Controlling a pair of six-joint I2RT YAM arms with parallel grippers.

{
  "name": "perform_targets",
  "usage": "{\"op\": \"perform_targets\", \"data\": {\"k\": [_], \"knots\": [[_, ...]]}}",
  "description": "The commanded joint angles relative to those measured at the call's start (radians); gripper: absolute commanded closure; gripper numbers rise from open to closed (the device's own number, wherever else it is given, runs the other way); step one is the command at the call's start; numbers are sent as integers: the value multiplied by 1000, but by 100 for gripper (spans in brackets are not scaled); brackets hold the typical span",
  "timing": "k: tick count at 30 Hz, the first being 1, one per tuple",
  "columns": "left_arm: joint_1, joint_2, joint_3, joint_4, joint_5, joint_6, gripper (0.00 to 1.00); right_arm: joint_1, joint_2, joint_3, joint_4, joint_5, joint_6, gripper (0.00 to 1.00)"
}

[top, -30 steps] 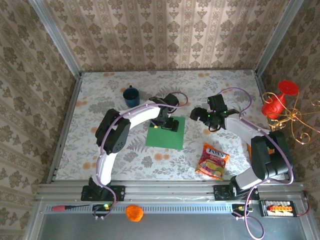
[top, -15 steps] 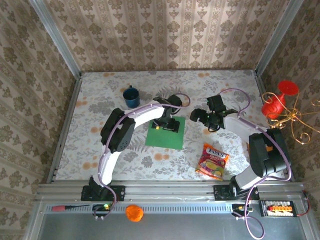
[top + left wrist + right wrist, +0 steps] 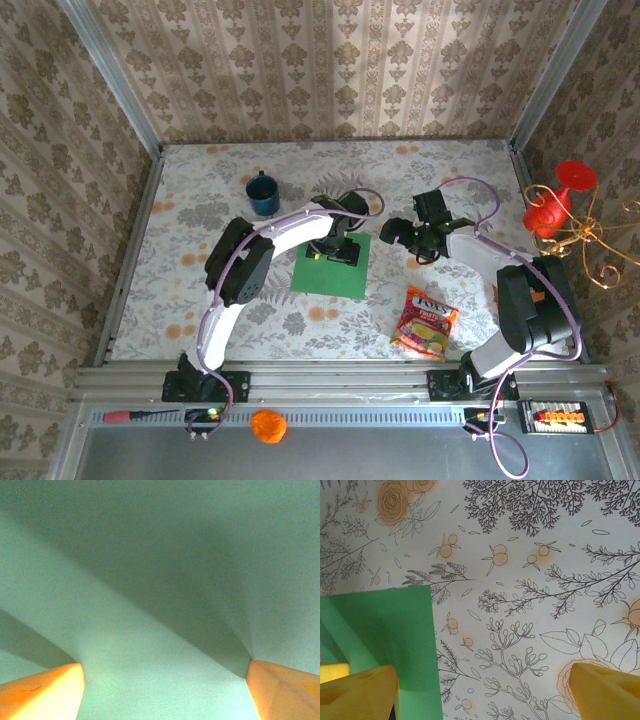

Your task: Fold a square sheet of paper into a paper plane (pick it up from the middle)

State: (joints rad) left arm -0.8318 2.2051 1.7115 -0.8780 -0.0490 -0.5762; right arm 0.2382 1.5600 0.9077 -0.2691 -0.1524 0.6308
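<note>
Pick-up step: left gripper (image 3: 165,690) presses spread fingers mid square sheet of paper (image 3: 328,277); next move likely needs a pinch; right gripper (image 3: 482,690) spread, empty.

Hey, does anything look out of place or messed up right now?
The square sheet of paper lies flat between the fingers of the left gripper. Nothing looks out of place; the pickup pinch is yet to come.

Damask-papered walls (image 3: 330,70), floral-patterned table (image 3: 200,290)
</note>
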Motion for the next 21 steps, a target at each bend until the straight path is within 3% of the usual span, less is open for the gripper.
{"op": "perform_targets", "data": {"k": [1, 21], "knots": [[-7, 57, -44, -40, -25, -22, 16, -4, 11, 16, -28, 23, 1, 10], [22, -61, -117, 40, -12, -25, 25, -4, 15, 34, -39, 25, 9, 10]]}}
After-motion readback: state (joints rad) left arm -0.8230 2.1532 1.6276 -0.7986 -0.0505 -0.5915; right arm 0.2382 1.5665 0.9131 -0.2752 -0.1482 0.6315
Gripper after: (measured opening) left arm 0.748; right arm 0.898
